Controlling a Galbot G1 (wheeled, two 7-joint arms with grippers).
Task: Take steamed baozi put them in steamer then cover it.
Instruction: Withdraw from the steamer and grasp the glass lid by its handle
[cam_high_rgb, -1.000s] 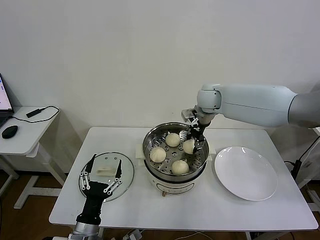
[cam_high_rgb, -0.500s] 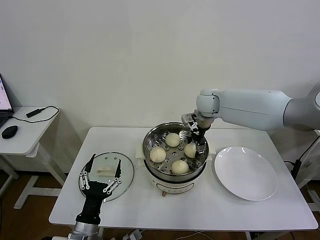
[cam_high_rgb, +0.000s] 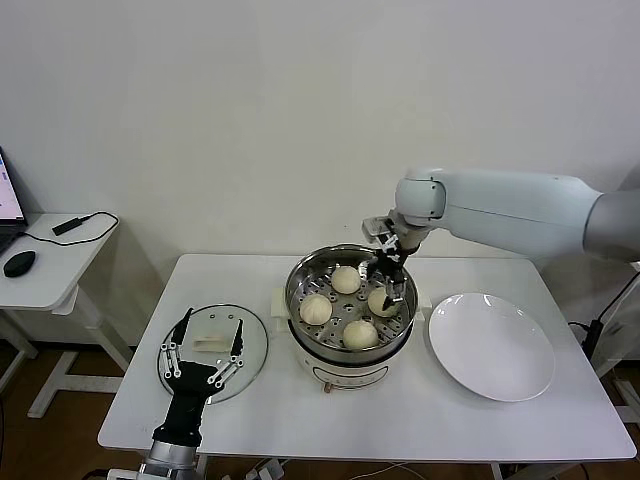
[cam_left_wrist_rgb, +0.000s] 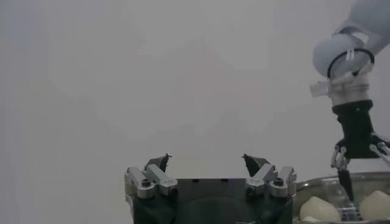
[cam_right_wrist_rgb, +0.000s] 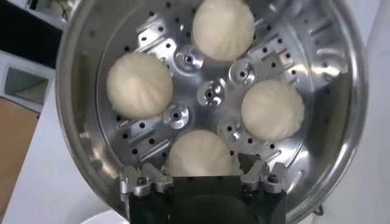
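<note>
Setting: white table (cam_high_rgb: 420, 420) against a plain pale wall, side desk off to the robot's left.
Steamed baozi (cam_high_rgb: 346, 279): four buns, all inside the pot on the perforated tray, spaced around its centre, none touching.
Steamer (cam_high_rgb: 300, 272): mid-table on its white base, uncovered.
Right gripper (cam_high_rgb: 392, 287): inside the pot's right side, jaws spread wide around the right-hand bun (cam_right_wrist_rgb: 200, 152), gripping nothing; bun resting on the tray between the fingertips.
Cover (cam_high_rgb: 256, 348): flat on the table to the left of the steamer, near it but apart, white handle up.
Left gripper (cam_high_rgb: 204, 350): held high and short of the cover, pointing level at the wall, fingers splayed fully, empty; long handle lying well below and beyond the fingers, so possibly needing a wrist turn before closing.
Plate (cam_high_rgb: 492, 345): bare, to the right of the steamer.
Stage: loading apparently finished; covering not yet done.
Key relation: cover below and ahead of the left gripper and far from the right one; steamer up and to the right of the cover, with the right arm needing to clear the pot mouth first.
</note>
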